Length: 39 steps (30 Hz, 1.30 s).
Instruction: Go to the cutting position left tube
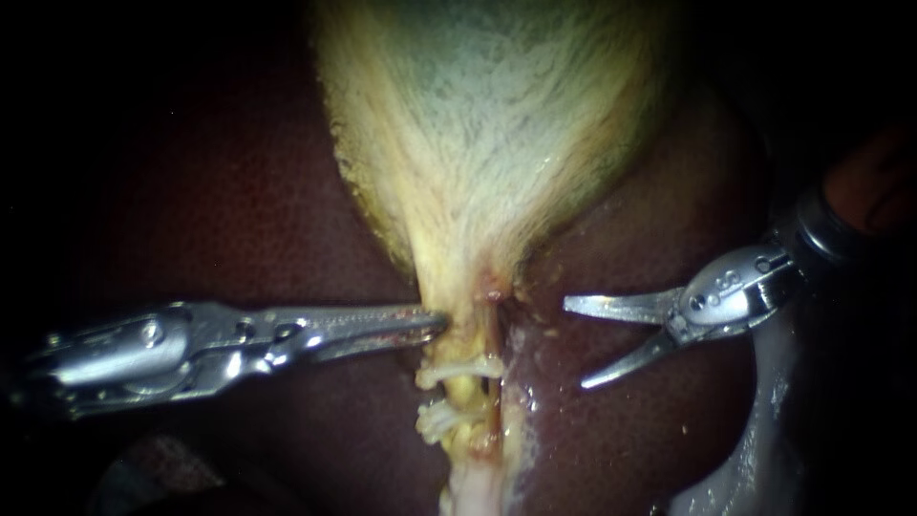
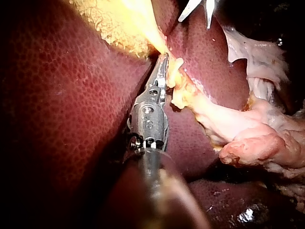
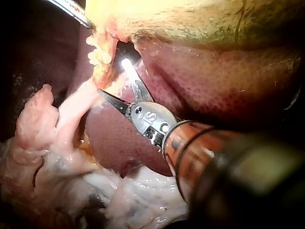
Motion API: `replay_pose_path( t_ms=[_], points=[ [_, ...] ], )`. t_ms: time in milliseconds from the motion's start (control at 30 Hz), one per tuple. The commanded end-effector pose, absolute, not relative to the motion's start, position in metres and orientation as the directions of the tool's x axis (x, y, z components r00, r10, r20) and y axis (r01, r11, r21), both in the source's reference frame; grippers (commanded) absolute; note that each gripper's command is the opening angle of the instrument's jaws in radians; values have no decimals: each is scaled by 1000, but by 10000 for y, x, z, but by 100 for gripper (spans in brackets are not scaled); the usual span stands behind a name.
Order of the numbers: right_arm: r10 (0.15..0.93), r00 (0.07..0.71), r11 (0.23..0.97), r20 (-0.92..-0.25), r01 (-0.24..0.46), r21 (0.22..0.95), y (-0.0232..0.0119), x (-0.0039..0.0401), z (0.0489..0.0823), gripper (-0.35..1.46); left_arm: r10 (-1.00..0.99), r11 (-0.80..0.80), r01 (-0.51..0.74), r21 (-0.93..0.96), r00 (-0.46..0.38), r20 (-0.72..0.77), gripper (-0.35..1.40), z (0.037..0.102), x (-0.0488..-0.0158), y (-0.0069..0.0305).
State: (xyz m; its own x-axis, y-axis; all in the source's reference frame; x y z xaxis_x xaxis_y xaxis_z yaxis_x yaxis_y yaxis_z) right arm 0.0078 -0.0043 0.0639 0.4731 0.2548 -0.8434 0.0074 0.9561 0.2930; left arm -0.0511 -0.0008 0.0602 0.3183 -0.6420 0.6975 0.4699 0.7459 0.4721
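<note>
The left instrument is clamped on the gallbladder neck, apparently tensioning it over the liver; the right instrument, jaws apart, sits near the left tube, seemingly ready to straddle it

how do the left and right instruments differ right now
The left instrument has its claw shut on the gallbladder neck; the right instrument has its claw open, gripping nothing. The left instrument touches tissue; the right instrument hangs clear over the liver. Both are metal, pointing inward.

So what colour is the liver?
Dark reddish-brown, finely speckled liver; clearest in the left wrist view.
</note>
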Motion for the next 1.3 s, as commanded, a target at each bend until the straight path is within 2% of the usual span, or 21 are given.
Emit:
replay_pose_path(
  t_ms=[33, 433, 600, 767, 1033, 1300],
  points=[
    [275, 464, 948, -842, 13, 317, -50, 80, 641, 143, -642, 746, 469, 472, 319, 698, -35, 601, -509, -8],
    [339, 477, 901, -811, 84, 426, -117, 144, 681, 141, -649, 734, 498, 463, 309, 696, -35, 575, -462, 6],
    [358, 493, 882, -793, 100, 461, -133, 167, 700, 140, -649, 732, 501, 461, 309, 695, -35, 572, -456, 6],
    [367, 503, 868, -783, 118, 482, -138, 176, 713, 136, -649, 732, 502, 461, 309, 695, -35, 571, -456, 5],
    [345, 538, 870, -769, 125, 477, -140, 181, 728, 131, -651, 730, 504, 461, 308, 694, -35, 564, -458, 3],
    [330, 583, 884, -742, 86, 460, -132, 177, 737, 130, -651, 730, 505, 460, 308, 694, -35, 562, -458, 2]
  ],
)
